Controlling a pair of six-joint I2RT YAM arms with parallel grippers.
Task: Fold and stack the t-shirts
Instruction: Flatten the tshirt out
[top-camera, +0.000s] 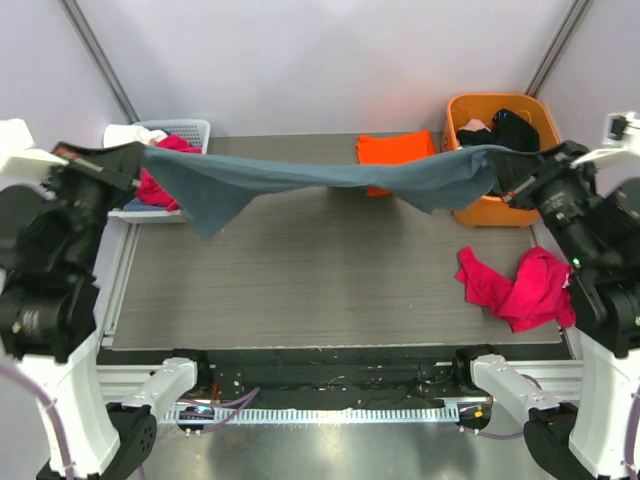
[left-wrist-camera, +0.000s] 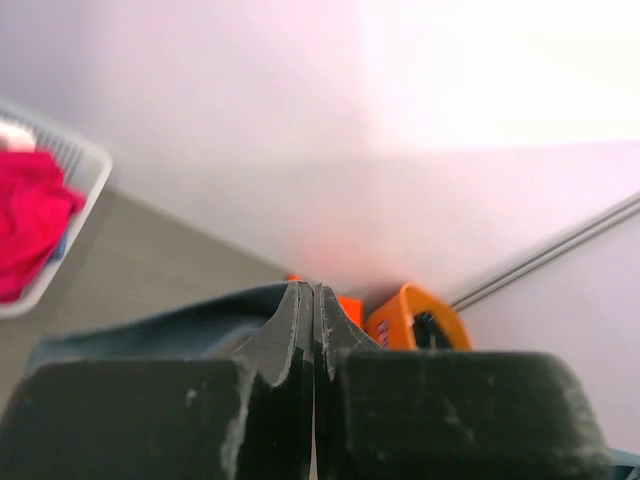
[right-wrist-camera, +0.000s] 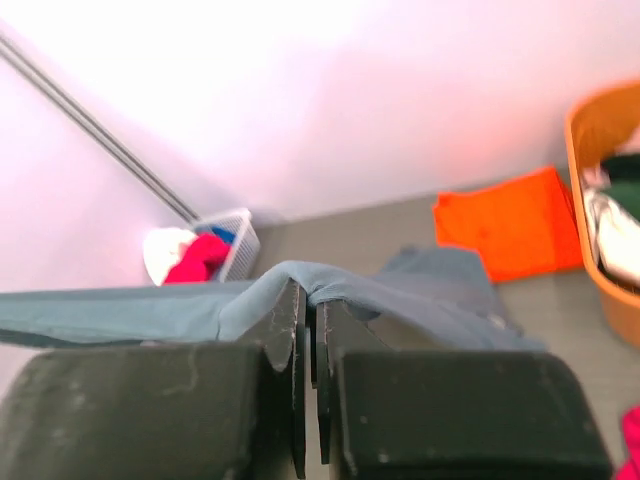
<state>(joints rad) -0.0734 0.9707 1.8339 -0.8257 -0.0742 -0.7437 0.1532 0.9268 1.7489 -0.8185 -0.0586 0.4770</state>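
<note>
Slate blue-grey t-shirt (top-camera: 320, 180): soft and wrinkled, stretched into a long band and held up off the tabletop (top-camera: 320, 290). It sags a bit in the middle. One loose flap hangs to a point near the left end, and a smaller one droops near the right end. Long axis runs left-right across the far half of the tabletop, with the ends pointing at the two arms.

Orange t-shirt (top-camera: 397, 148): folded flat at the far edge of the tabletop, just left of the orange tub (top-camera: 470, 110). Its near edge is hidden behind the hanging grey shirt.

Left arm (top-camera: 60, 230): raised at the far-left side, wrist roughly level, reaching inward over the white basket (top-camera: 195, 128). Left jaws are pressed together on the left end of the grey shirt. The left wrist view shows fabric pinched at the tips.

Right arm (top-camera: 590, 230): mirrored at the far-right, wrist pointing inward in front of the tub. Right jaws are closed to a thin slit, clamping the right end of the grey shirt, and cloth drapes over the tips in the right wrist view.

Also in view: a magenta garment (top-camera: 520, 285) crumpled on the tabletop at near-right, well apart from the grey shirt, magenta cloth (top-camera: 160, 185) in the basket, and dark clothes in the tub.
</note>
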